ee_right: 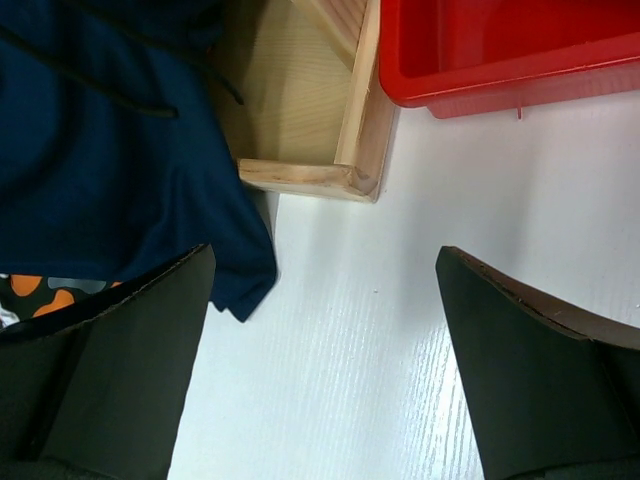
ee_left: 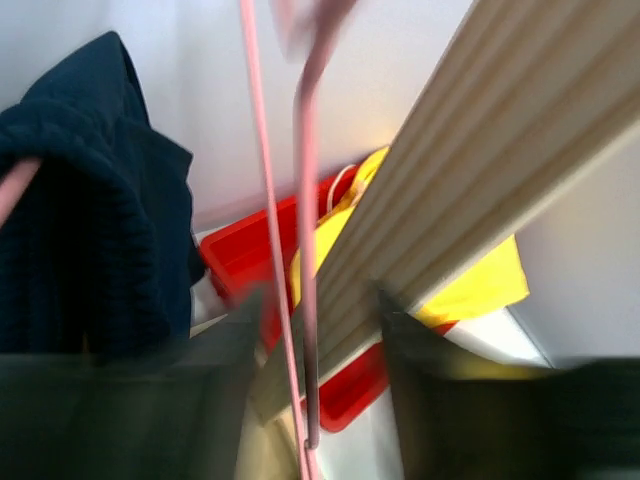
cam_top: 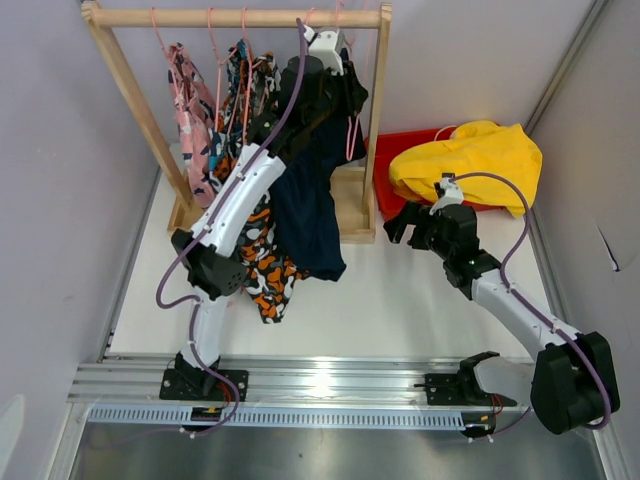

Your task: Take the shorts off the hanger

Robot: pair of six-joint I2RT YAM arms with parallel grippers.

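Note:
Navy shorts hang from a pink hanger at the right end of the wooden rack, behind my left arm. Camouflage shorts hang to the left of them. Pink shorts and blue-orange patterned shorts hang further left. Yellow shorts lie in the red bin. My left gripper is up by the rail, and its jaws stand apart around the pink hanger wire without pinching it. The navy shorts hang to its left. My right gripper is open over the bare table.
The rack's right post runs close past the left gripper. Its base frame sits just ahead of the right gripper, with the navy hem beside the left finger. Grey walls close in on both sides.

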